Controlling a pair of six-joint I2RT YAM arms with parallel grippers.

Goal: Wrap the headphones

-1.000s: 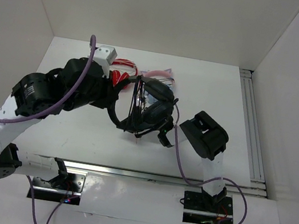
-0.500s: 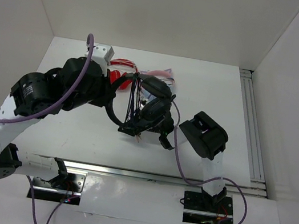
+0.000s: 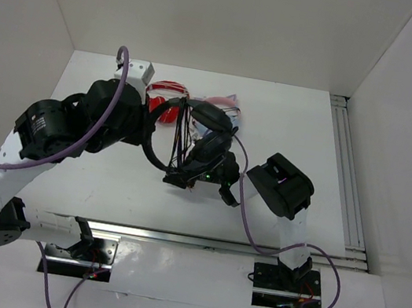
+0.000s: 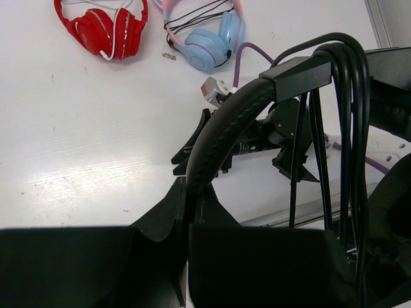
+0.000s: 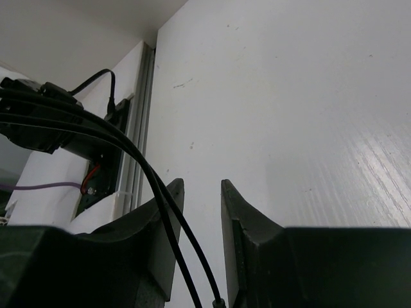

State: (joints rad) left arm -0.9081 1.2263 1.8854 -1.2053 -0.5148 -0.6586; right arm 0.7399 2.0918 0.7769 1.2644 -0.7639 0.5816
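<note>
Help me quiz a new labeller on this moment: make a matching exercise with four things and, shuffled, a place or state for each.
Things
1. black headphones
2. red headphones
3. light-blue headphones
4. right gripper

Places or states
a. jaws apart, thin cable running between them
b. on the table, leftmost headset
c. band clamped in the left gripper
d. on the table, just right of the red pair

Pairs: 1-c, 2-b, 3-d, 4-a
</note>
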